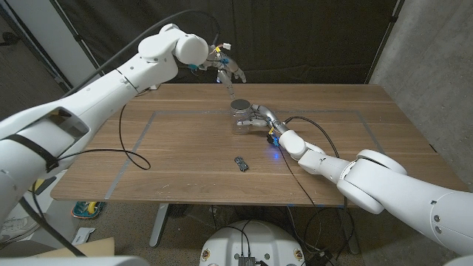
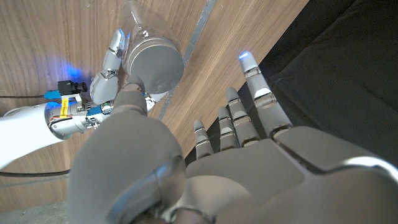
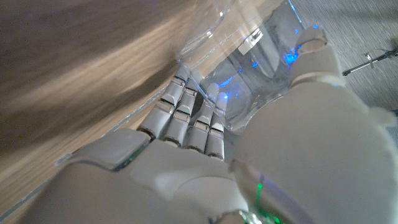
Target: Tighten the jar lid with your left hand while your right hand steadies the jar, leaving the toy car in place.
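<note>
A clear jar (image 1: 241, 123) with a grey lid (image 1: 240, 106) stands upright on the far middle of the wooden table (image 1: 170, 148). My right hand (image 1: 264, 123) grips the jar's side from the right; its fingers (image 3: 186, 118) wrap the clear jar (image 3: 261, 56). My left hand (image 1: 226, 71) hovers above and behind the jar, fingers apart, holding nothing. From the left wrist the lid (image 2: 154, 62) shows well beyond my spread left hand (image 2: 242, 155), with the right hand's fingers (image 2: 112, 56) on the jar. A small dark toy car (image 1: 241, 163) sits on the table nearer than the jar.
Grey tape lines (image 1: 140, 140) mark a rectangle on the tabletop. A black cable (image 1: 133, 157) loops over the table's left part, and another cable (image 1: 310, 125) runs along my right arm. Dark curtains hang behind the far edge.
</note>
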You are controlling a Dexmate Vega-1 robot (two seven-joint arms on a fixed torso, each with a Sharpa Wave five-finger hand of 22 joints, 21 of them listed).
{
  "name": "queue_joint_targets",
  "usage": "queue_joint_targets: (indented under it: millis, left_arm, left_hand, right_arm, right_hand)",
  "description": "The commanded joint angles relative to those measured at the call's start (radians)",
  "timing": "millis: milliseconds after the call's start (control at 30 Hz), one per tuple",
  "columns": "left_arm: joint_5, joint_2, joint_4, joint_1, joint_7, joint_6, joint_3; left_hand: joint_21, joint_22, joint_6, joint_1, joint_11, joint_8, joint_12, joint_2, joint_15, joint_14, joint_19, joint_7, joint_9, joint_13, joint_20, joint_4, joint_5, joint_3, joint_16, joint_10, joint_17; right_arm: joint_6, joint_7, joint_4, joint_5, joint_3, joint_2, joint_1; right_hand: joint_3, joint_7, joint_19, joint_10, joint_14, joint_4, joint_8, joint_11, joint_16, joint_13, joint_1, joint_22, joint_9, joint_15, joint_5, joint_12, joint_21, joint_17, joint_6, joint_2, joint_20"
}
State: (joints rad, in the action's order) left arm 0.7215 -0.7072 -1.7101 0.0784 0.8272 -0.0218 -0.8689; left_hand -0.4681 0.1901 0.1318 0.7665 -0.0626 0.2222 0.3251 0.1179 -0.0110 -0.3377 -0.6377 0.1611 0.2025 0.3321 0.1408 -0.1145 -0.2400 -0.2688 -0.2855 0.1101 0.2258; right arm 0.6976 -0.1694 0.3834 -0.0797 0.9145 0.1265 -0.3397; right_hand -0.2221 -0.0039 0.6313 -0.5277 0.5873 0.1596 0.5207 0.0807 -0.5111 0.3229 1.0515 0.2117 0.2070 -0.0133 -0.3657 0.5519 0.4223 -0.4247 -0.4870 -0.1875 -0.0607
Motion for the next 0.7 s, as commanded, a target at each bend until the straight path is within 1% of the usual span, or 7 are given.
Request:
queue_joint_targets:
  millis: [33, 167, 300, 367, 533, 600, 700]
  left_arm:
    - [0.047, 0.055, 0.046, 0.025, -0.022, 0.007, -0.018]
    - [0.033, 0.067, 0.060, 0.026, -0.016, 0.013, -0.024]
    - [0.035, 0.067, 0.055, 0.042, -0.039, 0.010, -0.022]
    - [0.027, 0.068, 0.057, 0.049, -0.049, 0.010, -0.018]
    - [0.014, 0.071, 0.066, 0.049, -0.041, 0.017, -0.024]
    - [0.012, 0.071, 0.067, 0.051, -0.043, 0.017, -0.025]
    - [0.013, 0.068, 0.062, 0.065, -0.068, 0.011, -0.020]
  left_hand:
    - [0.003, 0.001, 0.007, 0.006, 0.008, 0.000, 0.000, -0.012, 0.006, -0.004, -0.002, 0.004, 0.004, 0.005, -0.003, -0.002, 0.001, 0.004, 0.000, -0.001, 0.004]
    - [0.006, 0.001, 0.007, 0.008, 0.011, 0.000, 0.003, -0.017, 0.004, -0.003, 0.000, 0.003, 0.004, 0.006, -0.004, -0.002, 0.004, 0.005, 0.001, 0.006, 0.004]
    - [0.011, 0.000, 0.038, 0.004, 0.023, 0.010, 0.025, -0.018, 0.004, -0.014, 0.004, 0.007, 0.005, 0.012, 0.013, -0.001, 0.011, 0.014, 0.002, 0.053, 0.002]
    - [0.011, 0.000, 0.051, 0.004, 0.023, 0.015, 0.029, -0.019, 0.005, -0.026, -0.001, 0.007, 0.006, 0.014, 0.020, -0.001, 0.014, 0.017, 0.000, 0.061, 0.001]
    - [0.009, -0.001, 0.062, 0.012, 0.026, 0.019, 0.033, -0.029, 0.005, -0.032, -0.011, 0.011, 0.006, 0.017, 0.024, -0.003, 0.016, 0.014, 0.000, 0.063, 0.001]
    - [0.011, -0.002, 0.061, 0.019, 0.022, 0.018, 0.027, -0.032, 0.003, -0.024, -0.010, 0.013, 0.007, 0.019, 0.025, -0.007, 0.018, 0.013, 0.005, 0.046, 0.000]
    - [0.012, -0.002, 0.061, 0.018, 0.022, 0.017, 0.027, -0.032, 0.002, -0.020, -0.010, 0.017, 0.007, 0.020, 0.026, -0.006, 0.019, 0.015, 0.008, 0.044, 0.000]
  right_arm:
    - [0.013, -0.003, 0.001, -0.003, -0.001, 0.003, -0.006]
    - [0.020, -0.004, 0.003, -0.002, -0.002, 0.005, -0.010]
    - [0.027, -0.006, 0.005, 0.000, -0.004, 0.008, -0.013]
    - [0.029, -0.004, 0.006, 0.001, -0.005, 0.010, -0.014]
    - [0.033, -0.005, 0.008, 0.004, -0.007, 0.011, -0.016]
    - [0.032, -0.005, 0.008, 0.005, -0.007, 0.010, -0.016]
    - [0.032, -0.002, 0.007, 0.004, -0.008, 0.009, -0.017]
  right_hand:
    - [-0.009, -0.077, -0.003, 0.001, 0.048, -0.010, 0.007, 0.003, 0.000, 0.003, 0.178, 0.001, 0.005, -0.211, 0.003, 0.004, 0.008, -0.152, -0.120, 0.180, -0.045]
    - [-0.007, -0.076, -0.004, 0.001, 0.049, -0.011, 0.007, 0.003, 0.000, 0.003, 0.178, 0.001, 0.005, -0.210, 0.005, 0.005, 0.010, -0.155, -0.121, 0.181, -0.045]
    - [-0.007, -0.077, -0.005, 0.002, 0.049, -0.012, 0.007, 0.003, 0.005, 0.003, 0.179, 0.001, 0.005, -0.209, 0.007, 0.005, 0.012, -0.157, -0.121, 0.182, -0.045]
    - [-0.006, -0.076, -0.006, 0.001, 0.049, -0.012, 0.007, 0.001, 0.006, 0.003, 0.180, 0.001, 0.005, -0.210, 0.008, 0.005, 0.013, -0.159, -0.122, 0.183, -0.044]
    - [-0.005, -0.076, -0.007, -0.001, 0.049, -0.014, 0.007, 0.002, 0.009, 0.004, 0.179, 0.001, 0.006, -0.208, 0.009, 0.007, 0.015, -0.160, -0.122, 0.184, -0.045]
    - [-0.004, -0.077, -0.007, -0.001, 0.050, -0.014, 0.007, 0.002, 0.010, 0.003, 0.179, 0.001, 0.006, -0.209, 0.010, 0.006, 0.016, -0.162, -0.122, 0.184, -0.045]
    - [-0.004, -0.076, -0.007, -0.001, 0.051, -0.015, 0.007, 0.001, 0.012, 0.004, 0.179, 0.001, 0.006, -0.209, 0.011, 0.007, 0.017, -0.163, -0.123, 0.186, -0.044]
